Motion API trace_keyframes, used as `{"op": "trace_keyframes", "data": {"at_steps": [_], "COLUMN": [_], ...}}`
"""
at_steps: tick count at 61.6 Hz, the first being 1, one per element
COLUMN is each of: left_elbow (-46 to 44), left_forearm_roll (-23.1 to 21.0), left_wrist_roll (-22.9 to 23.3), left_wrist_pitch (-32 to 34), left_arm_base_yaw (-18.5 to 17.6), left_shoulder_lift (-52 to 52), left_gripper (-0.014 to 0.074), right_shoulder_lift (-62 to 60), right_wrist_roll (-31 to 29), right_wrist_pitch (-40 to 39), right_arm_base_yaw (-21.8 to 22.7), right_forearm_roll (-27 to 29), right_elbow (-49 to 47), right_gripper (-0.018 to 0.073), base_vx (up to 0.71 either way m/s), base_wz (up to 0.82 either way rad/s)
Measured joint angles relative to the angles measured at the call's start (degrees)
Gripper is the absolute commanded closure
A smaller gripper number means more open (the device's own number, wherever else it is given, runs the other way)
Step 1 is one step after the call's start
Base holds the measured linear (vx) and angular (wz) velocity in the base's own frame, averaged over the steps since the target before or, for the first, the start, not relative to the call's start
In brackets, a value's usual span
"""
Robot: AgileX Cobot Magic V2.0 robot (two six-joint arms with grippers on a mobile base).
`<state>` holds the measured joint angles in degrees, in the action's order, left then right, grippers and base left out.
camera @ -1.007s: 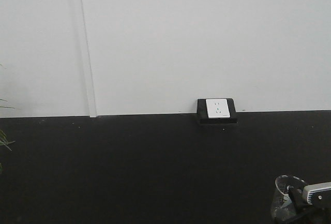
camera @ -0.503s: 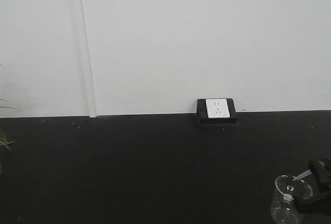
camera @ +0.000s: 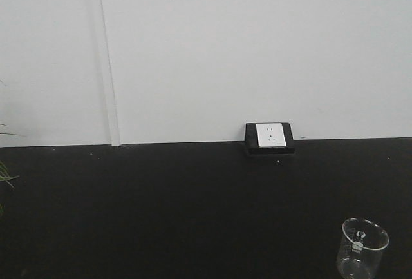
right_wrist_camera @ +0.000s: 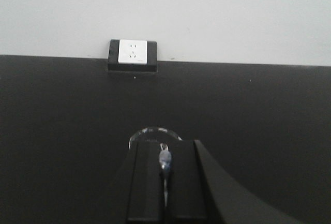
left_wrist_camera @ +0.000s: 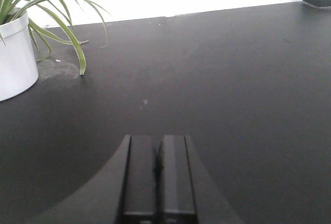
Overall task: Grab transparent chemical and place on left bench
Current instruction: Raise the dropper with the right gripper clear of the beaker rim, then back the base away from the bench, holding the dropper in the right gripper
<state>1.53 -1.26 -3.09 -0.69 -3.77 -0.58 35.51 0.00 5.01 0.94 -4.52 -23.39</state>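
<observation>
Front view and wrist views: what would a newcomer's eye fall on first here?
The clear glass beaker stands alone at the near right of the black worktop. Farther back, a white wall socket sits where the worktop meets the white wall. In the left wrist view, a potted plant stands at the far left.

— Where did the front camera sit?
— Back from the black worktop (camera: 161, 214), squarely facing the white wall (camera: 257, 47). It took in the wall socket (camera: 270, 134) and the glass beaker (camera: 362, 248).
— And the wrist cameras?
— Each looked low and forward over its own pincer. Just beyond the right pincer (right_wrist_camera: 164, 175) showed the same beaker's rim, with the same socket farther ahead. Ahead-left of the left pincer (left_wrist_camera: 158, 164) stood a potted plant (left_wrist_camera: 15, 53).
</observation>
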Motion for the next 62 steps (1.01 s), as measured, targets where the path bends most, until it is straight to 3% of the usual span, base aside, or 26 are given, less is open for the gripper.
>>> {"op": "trace_keyframes", "data": {"at_steps": [21,62], "left_elbow": [0.0,0.0], "left_forearm_roll": [0.0,0.0], "left_wrist_roll": [0.0,0.0], "left_wrist_pitch": [0.0,0.0], "left_arm_base_yaw": [0.0,0.0], "left_shoulder_lift": [0.0,0.0], "left_gripper": [0.06,0.06], "right_shoulder_lift": [-10.52,-11.27], "right_wrist_roll": [0.0,0.0], "right_wrist_pitch": [13.25,14.98], "right_arm_base_yaw": [0.0,0.0], "right_forearm_roll": [0.18,0.22], "right_elbow": [0.0,0.0], "right_gripper": [0.0567,0.0567], "base_vx": [0.0,0.0], "base_wz": [0.0,0.0]}}
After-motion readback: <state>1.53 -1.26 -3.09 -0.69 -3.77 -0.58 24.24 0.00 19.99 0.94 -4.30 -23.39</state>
